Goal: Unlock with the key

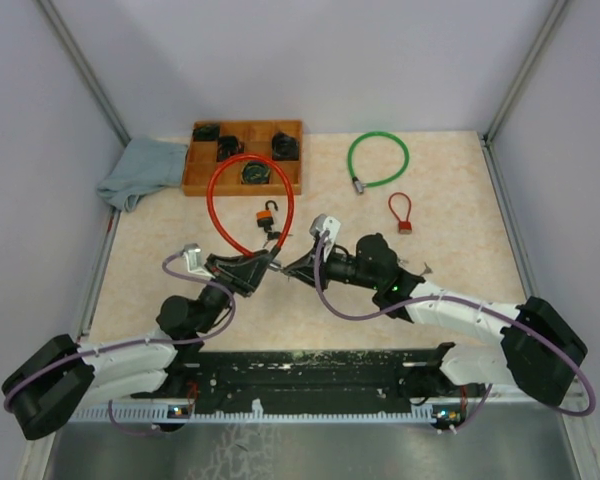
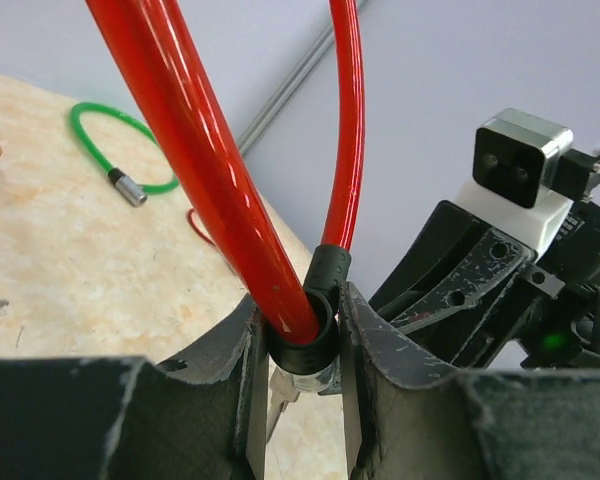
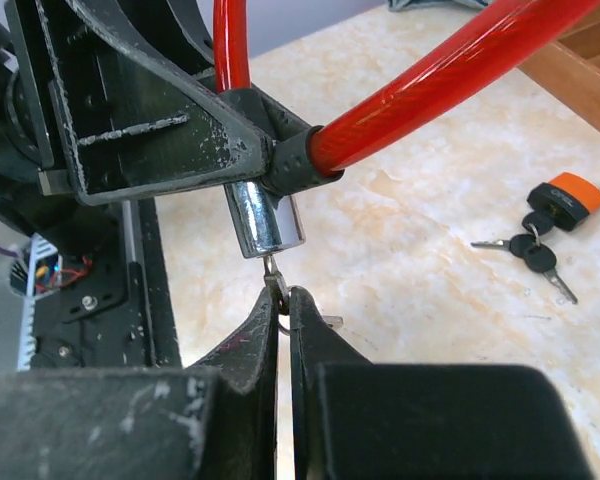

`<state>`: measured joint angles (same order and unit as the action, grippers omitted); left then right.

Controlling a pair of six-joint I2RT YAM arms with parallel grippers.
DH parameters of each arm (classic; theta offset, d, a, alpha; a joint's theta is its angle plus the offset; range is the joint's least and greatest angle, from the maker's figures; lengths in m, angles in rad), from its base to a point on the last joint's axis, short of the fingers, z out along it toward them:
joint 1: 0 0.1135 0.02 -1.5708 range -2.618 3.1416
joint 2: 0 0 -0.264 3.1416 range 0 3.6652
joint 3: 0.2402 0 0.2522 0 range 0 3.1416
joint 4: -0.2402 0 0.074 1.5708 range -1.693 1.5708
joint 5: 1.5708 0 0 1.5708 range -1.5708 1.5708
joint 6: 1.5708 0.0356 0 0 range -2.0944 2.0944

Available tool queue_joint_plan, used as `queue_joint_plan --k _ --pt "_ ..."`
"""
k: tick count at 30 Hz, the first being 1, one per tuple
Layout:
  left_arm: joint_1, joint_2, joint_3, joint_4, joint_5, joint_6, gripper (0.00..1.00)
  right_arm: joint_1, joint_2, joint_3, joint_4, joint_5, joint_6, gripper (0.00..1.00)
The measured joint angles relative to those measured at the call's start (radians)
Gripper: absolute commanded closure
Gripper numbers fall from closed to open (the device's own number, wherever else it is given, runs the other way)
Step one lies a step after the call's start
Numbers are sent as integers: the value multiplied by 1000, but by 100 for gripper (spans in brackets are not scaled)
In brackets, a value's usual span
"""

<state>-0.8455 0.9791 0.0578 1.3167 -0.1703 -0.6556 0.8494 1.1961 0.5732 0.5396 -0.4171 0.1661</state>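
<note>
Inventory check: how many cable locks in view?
3: big red cable lock clamped in left hand; green one far right of centre; small red one nearer, right. Tray may hide more.

No readable text, labels, brands or numbers on anything in view.

I work on a table (image 1: 450, 200) with a pale beige, marbled top. The light on it is even and the shadows are soft. At 12 o'clock a plain lavender-grey back wall (image 1: 310, 60) rises from its far edge. A left wall (image 1: 30, 150) at 9 o'clock and a right wall (image 1: 580, 150) at 3 o'clock match it. A slim grey left strut (image 1: 85, 72) runs up the corner at 11 o'clock, and a right strut (image 1: 525, 70) at 1 o'clock. At 6 o'clock a brushed metal sheet (image 1: 310, 455) borders the near edge.
</note>
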Motion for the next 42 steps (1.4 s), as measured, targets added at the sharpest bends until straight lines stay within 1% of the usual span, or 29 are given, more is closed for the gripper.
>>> queue_joint_plan --k 3,5,10,13,18,22,26,32,42 --pt "-4 -12 0 -39 -23 -13 100 2 0 3 -17 15 -41 68" --pt "-4 -22 0 -66 -47 -26 100 6 0 3 -2 29 -64 60" --pt "-6 -56 -2 -154 -116 -75 100 7 -11 -3 27 41 -149 55" --pt "-7 -77 -2 -208 -161 -105 100 29 -30 -31 37 62 -240 52" --pt "-8 -97 -2 -285 -227 -143 100 142 -40 -87 53 137 -447 51" --pt "-8 -97 0 -333 -254 -178 100 214 -26 -98 80 224 -556 51" --pt "-8 -97 0 -354 -265 -202 100 274 37 -98 148 311 -634 51" --pt "-8 -112 1 -387 -276 -221 100 317 142 -93 180 408 -703 52" --pt "-8 -137 1 -397 -275 -258 100 321 214 -93 319 496 -752 58"
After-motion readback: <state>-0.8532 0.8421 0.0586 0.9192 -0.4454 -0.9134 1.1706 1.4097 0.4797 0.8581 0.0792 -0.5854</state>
